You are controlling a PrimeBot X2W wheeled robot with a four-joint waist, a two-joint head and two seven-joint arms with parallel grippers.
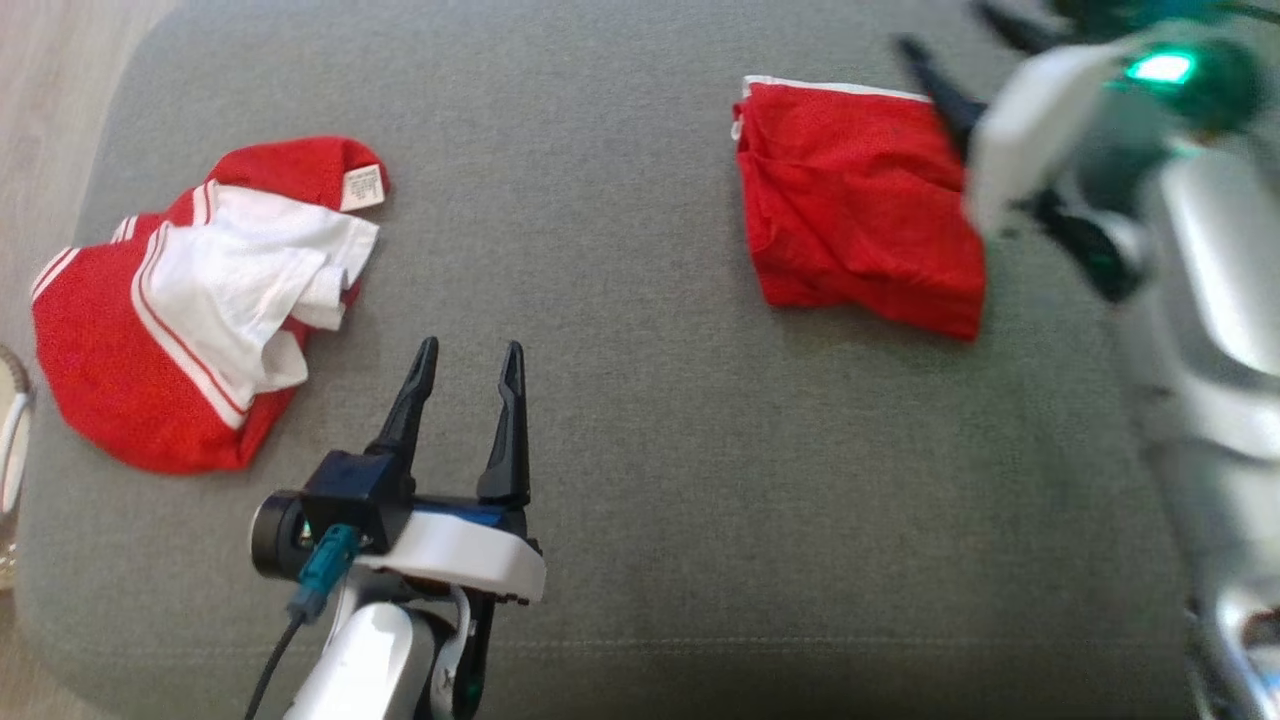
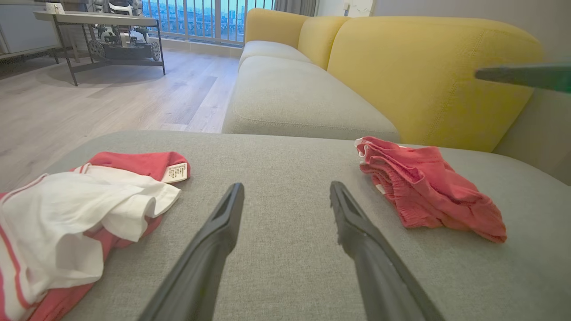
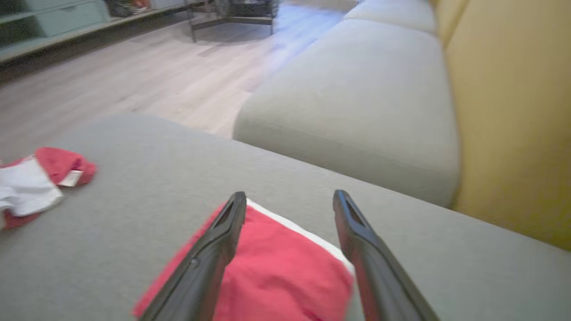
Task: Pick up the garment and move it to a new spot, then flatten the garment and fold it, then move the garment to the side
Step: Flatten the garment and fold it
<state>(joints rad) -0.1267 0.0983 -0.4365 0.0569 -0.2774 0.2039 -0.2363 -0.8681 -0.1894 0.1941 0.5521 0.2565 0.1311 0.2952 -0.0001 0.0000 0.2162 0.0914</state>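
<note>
Left gripper [image 1: 471,347] hovers low over the grey cushion [image 1: 640,480], fingers apart with nothing between them. Crumpled red-and-white garment [image 1: 190,300] lies to its left, apart from it. Folded red garment [image 1: 860,200] lies flat at the cushion's far right. Right gripper [image 3: 289,195] is above its white-trimmed edge, fingers spread and not clamped (contact unclear, head view blurred there). Yellow sofa back [image 2: 424,80] stands beyond.

Seen from my head camera: my left end effector [image 1: 470,350] has two long, dark, tapering fingers [image 1: 410,410] on a black block [image 1: 355,490], backed by a white shell [image 1: 460,565]. A teal plug [image 1: 325,560] trails a black cable [image 1: 268,672]. My right arm [image 1: 1040,120], blurred, shows white and silver casing and a green light [image 1: 1160,68].
</note>
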